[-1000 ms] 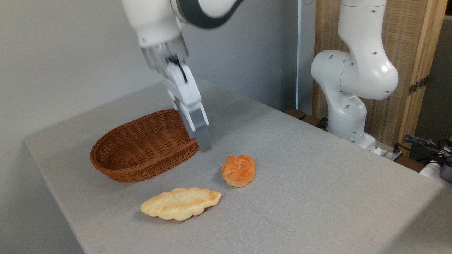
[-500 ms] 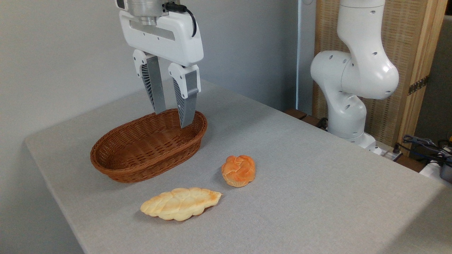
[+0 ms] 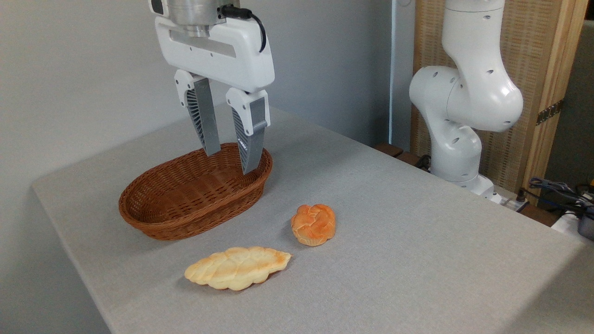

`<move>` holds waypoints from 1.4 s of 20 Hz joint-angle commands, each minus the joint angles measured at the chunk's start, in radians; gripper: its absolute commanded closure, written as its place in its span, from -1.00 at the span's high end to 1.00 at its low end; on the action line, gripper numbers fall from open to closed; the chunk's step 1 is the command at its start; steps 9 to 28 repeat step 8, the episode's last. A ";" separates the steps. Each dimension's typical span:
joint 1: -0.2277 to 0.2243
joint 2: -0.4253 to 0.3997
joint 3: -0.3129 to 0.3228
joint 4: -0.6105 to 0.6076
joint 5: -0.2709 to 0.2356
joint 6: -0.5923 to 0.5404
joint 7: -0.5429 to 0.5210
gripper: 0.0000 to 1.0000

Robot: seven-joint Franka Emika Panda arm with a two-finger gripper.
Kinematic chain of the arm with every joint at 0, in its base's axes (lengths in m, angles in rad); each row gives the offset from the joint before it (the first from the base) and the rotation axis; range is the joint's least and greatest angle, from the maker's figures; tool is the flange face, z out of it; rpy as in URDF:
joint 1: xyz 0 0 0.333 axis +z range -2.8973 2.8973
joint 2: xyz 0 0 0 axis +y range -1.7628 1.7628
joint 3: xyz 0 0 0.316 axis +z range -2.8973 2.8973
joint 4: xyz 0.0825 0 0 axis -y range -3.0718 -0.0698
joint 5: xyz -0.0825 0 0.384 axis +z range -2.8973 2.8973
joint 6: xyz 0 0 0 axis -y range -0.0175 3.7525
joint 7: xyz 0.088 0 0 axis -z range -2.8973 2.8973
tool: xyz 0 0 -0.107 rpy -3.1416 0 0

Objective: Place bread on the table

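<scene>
**Bread rests on the table, fingers apart over the basket**

Bread (image 3: 313,224), a small round orange-brown knotted bun with a twisted top, sits directly on the light grey table (image 3: 417,222). It lies near the middle of the surface, to the right of and a little in front of the wicker basket (image 3: 162,208), and apart from it. Nothing touches the bun.

Just in front of it and to the left lies a longer, flatter pale-yellow braided loaf (image 3: 237,267), also flat on the table and separated from the bun by a strip of bare cloth.

The gripper (image 3: 230,160) hangs above the far right end of the brown oval basket, pointing down. Its two grey ribbed fingers (image 3: 204,121) stand apart with a clear gap between them, and they hold nothing. The right fingertip shows in front of the basket's far rim; whether it touches the weave cannot be told. The basket itself holds nothing that can be seen.

The white hand body above the fingers carries a black cable at its top. To the right, the arm's white base and lower joints (image 3: 464,106) stand beyond the table's far edge, in front of a wooden woven screen (image 3: 547,69). A tangle of dark cables (image 3: 557,188) lies at the right border.
</scene>
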 commanded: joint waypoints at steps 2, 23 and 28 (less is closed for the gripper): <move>-0.023 0.028 0.000 0.019 -0.019 -0.029 0.006 1.00; -0.024 0.033 0.000 0.019 -0.019 -0.027 0.016 1.00; -0.024 0.033 0.000 0.019 -0.019 -0.027 0.016 1.00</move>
